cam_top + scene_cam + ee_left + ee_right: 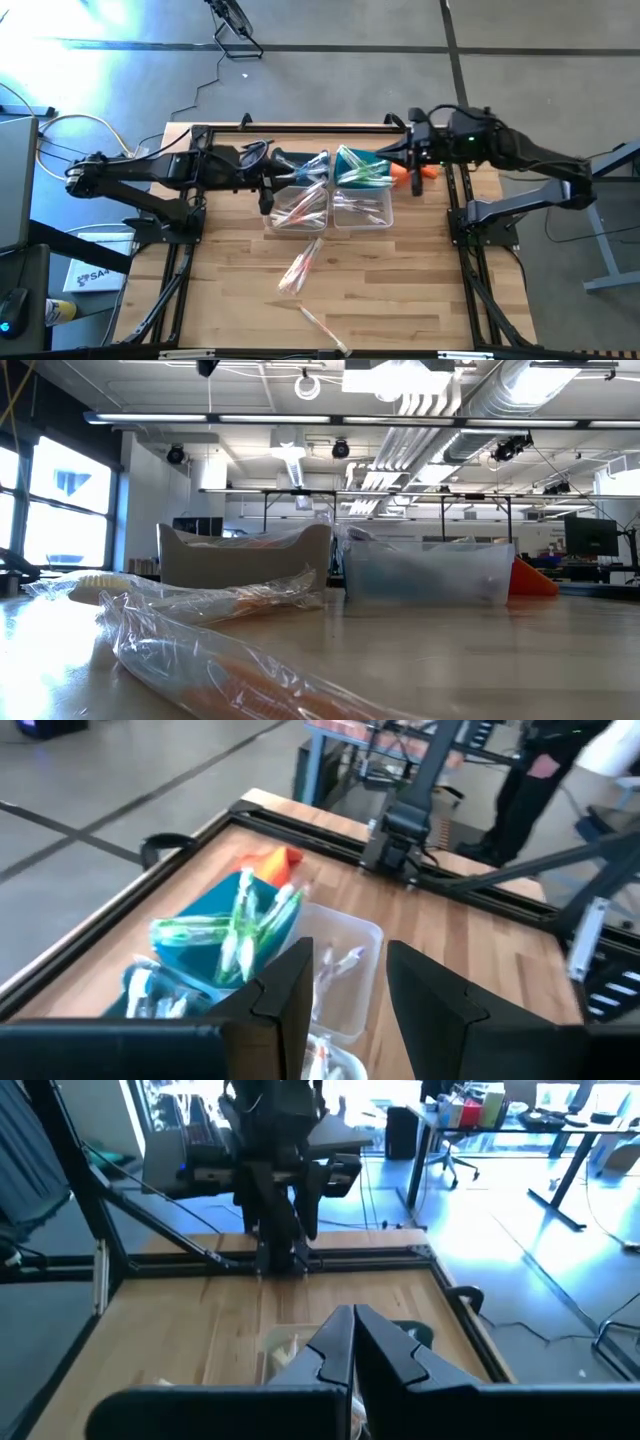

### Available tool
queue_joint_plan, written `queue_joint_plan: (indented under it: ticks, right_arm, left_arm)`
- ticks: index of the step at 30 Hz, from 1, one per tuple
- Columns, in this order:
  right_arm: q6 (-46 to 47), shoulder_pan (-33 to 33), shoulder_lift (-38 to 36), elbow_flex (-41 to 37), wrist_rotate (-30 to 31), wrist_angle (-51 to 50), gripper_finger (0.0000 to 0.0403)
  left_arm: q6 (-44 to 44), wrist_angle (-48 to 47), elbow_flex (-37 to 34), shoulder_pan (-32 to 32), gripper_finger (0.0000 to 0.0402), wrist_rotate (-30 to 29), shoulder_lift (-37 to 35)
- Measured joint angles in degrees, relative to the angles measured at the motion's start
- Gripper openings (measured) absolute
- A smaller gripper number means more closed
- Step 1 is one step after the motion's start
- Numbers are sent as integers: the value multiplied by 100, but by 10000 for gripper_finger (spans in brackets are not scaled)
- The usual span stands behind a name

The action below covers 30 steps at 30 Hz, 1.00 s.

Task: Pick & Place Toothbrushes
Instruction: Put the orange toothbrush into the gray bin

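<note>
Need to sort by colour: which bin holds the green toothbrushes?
The blue bin at the table's far edge, beside the orange cloth; the green toothbrushes lie in it. Two other bins are clear; the third is dark blue.

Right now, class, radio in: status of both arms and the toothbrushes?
Left gripper open over the bins. Right gripper shut, nothing visibly held. Loose toothbrushes lie on the table. Nothing in the way.

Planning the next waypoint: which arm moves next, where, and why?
Probably the left tool: its fingers stand open and empty over the bins, so lower it onto a wrapped toothbrush on the table. The right tool is shut with nothing visibly held, and loose toothbrushes lie on the table.
</note>
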Motion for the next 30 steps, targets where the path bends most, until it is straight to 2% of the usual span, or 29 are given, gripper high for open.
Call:
queue_joint_plan:
  ticks: [5, 16, 25, 30]
  right_arm:
    - [34, 0, -305, 0, -40, -182, 4]
    - [39, 0, -481, 0, -131, -629, 4]
    - [-1, 0, -442, -2, -146, -639, 4]
    - [-5, 0, -436, -2, -149, -717, 4]
  left_arm:
    - [-218, -8, 0, -453, 111, -652, 0]
    - [-1144, -102, 15, -1513, 9, -960, 251]
    - [-2249, -156, 18, -2026, 1, -1540, 653]
    - [-2850, -583, 170, -2183, 0, -1596, 1040]
